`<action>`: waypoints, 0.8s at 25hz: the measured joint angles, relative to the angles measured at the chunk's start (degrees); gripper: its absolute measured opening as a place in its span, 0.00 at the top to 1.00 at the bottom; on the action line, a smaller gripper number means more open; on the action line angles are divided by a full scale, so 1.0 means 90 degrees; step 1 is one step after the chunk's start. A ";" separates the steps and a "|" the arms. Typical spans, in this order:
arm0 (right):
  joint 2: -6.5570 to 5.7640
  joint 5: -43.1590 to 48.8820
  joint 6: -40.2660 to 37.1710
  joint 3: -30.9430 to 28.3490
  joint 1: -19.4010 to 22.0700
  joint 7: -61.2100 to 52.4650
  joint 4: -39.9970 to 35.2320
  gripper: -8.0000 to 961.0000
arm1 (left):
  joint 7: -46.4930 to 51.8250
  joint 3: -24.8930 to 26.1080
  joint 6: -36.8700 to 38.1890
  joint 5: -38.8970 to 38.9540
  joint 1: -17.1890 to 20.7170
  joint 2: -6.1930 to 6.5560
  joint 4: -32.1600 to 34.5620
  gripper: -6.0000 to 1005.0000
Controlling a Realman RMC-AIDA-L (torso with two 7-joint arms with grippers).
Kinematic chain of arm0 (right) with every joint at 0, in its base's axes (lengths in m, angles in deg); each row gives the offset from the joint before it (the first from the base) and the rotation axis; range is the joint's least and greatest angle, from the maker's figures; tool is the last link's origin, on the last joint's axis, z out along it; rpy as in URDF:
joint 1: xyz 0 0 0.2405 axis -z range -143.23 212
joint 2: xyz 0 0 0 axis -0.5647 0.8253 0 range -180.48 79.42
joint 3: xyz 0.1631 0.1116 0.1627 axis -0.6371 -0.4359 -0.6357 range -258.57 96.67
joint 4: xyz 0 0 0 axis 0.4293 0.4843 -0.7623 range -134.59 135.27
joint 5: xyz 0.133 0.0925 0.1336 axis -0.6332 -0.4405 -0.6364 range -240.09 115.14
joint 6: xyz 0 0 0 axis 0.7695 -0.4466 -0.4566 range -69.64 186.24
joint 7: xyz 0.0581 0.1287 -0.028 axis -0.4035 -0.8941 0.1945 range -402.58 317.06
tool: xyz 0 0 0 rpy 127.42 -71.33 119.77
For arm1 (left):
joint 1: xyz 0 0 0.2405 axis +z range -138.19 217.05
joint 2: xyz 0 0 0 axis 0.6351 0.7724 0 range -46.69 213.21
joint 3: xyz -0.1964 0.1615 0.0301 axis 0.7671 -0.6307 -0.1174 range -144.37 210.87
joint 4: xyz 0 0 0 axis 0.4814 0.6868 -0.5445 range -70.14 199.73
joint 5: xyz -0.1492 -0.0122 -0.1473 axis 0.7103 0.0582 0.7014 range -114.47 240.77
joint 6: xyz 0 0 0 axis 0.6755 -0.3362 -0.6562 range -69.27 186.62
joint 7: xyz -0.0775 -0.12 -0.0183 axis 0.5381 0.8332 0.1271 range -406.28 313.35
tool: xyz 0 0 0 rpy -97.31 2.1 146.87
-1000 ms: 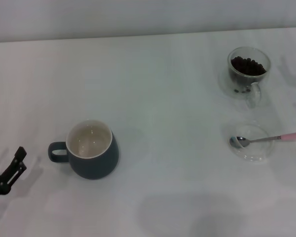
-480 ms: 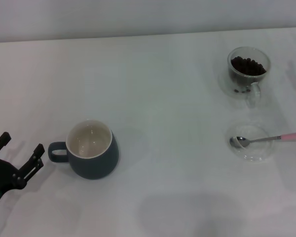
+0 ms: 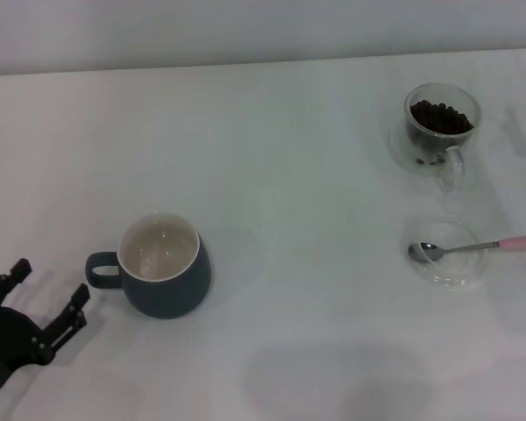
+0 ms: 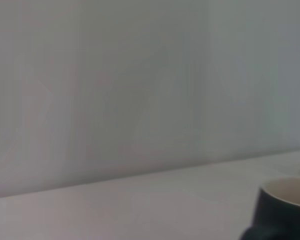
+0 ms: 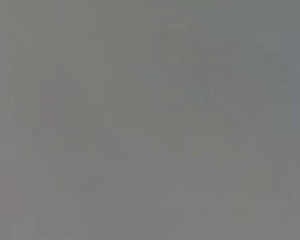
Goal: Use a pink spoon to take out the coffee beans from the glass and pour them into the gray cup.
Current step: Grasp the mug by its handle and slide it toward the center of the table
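Note:
The gray cup (image 3: 164, 264) stands at the front left of the white table, empty, its handle toward my left gripper; its rim also shows in the left wrist view (image 4: 285, 207). My left gripper (image 3: 46, 289) is open and empty, just left of the cup's handle and apart from it. The glass (image 3: 440, 125) with coffee beans (image 3: 439, 116) stands at the back right. The pink spoon (image 3: 478, 248) lies with its bowl in a shallow clear dish (image 3: 447, 254), handle pointing right. My right gripper is out of view.
The white table (image 3: 298, 175) runs back to a pale wall. The right wrist view shows only a blank grey surface.
My left gripper has moved in from the left edge toward the gray cup's handle, its open fingers now fully in view. The cup, glass and spoon have not moved.

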 joint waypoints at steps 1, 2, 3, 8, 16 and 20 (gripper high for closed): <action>0.0001 0.0000 -0.0018 0.0000 -0.0018 0.0000 0.0000 0.09 | -0.0001 -0.0001 -0.0007 -0.0077 -0.0002 0.0000 0.0007 0.13; 0.0002 0.0000 -0.0031 0.0000 -0.0027 -0.0001 0.0000 0.09 | -0.0002 -0.0001 -0.0018 -0.0136 -0.0002 0.0000 0.0013 0.13; 0.0002 0.0000 -0.0034 0.0000 -0.0032 -0.0007 0.0000 0.09 | -0.0005 -0.0001 -0.0041 -0.0178 0.0001 0.0000 0.0020 0.13; 0.0005 0.0001 -0.0037 0.0000 -0.0033 -0.0026 0.0000 0.09 | -0.0008 0.0002 -0.0050 -0.0231 -0.0007 0.0000 0.0080 0.13; 0.0014 0.0017 -0.0032 0.0000 -0.0003 -0.0036 0.0000 0.09 | -0.0002 0.0044 0.0260 -0.0238 -0.0270 -0.0033 0.0005 0.13; 0.0013 0.0025 -0.0014 0.0003 0.0016 -0.0044 0.0000 0.09 | 0.0012 0.0059 0.0444 -0.0225 -0.0326 -0.0039 -0.0072 0.13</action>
